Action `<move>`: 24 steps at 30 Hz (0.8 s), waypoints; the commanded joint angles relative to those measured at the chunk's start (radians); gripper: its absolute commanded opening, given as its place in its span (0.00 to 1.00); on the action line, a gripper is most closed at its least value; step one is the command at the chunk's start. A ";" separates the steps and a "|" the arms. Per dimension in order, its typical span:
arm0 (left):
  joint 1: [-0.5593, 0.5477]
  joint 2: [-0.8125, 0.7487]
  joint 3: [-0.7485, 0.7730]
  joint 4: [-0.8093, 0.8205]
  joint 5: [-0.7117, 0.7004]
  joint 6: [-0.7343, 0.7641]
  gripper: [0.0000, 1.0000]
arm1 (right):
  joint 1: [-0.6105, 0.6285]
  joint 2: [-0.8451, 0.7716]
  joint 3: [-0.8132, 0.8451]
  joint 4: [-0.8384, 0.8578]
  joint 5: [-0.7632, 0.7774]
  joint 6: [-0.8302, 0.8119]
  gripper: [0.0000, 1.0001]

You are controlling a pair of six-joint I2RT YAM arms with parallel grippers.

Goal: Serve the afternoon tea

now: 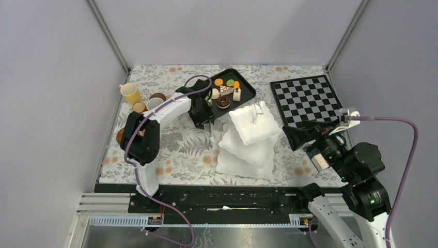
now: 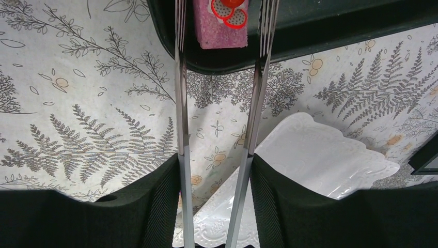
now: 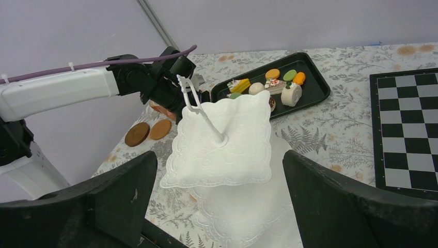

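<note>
Left wrist view: left end effector (image 2: 214,173) clamps silver tongs (image 2: 181,103), tips straddling the pink cake (image 2: 218,28) on the black tray (image 2: 335,26); an uneven squeeze could flick it away, while the right end effector (image 3: 219,173) gapes wide, empty.

Nothing readable anywhere: no word, number or brand mark comes through in any view. The chessboard (image 1: 306,98) at two o'clock on the surface (image 1: 175,150) shows plain squares with no legible rim markings, and the cloth is all ferns and fruit. The white stand (image 3: 222,144) carries embossed scrolls only, and a pale sticker (image 1: 319,161) on the right arm is too small to make out.
</note>
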 commanded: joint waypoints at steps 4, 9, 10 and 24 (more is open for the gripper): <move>0.010 -0.018 0.064 -0.020 -0.023 0.015 0.28 | 0.004 -0.003 0.012 0.023 0.010 0.002 0.98; 0.013 -0.022 0.062 -0.023 -0.046 0.025 0.16 | 0.005 -0.001 0.012 0.026 0.009 0.003 0.98; 0.013 -0.023 0.061 -0.023 -0.047 0.026 0.16 | 0.005 0.000 0.012 0.027 0.009 0.003 0.98; 0.013 -0.057 0.064 -0.029 -0.057 0.055 0.00 | 0.005 0.002 0.006 0.034 0.009 0.012 0.98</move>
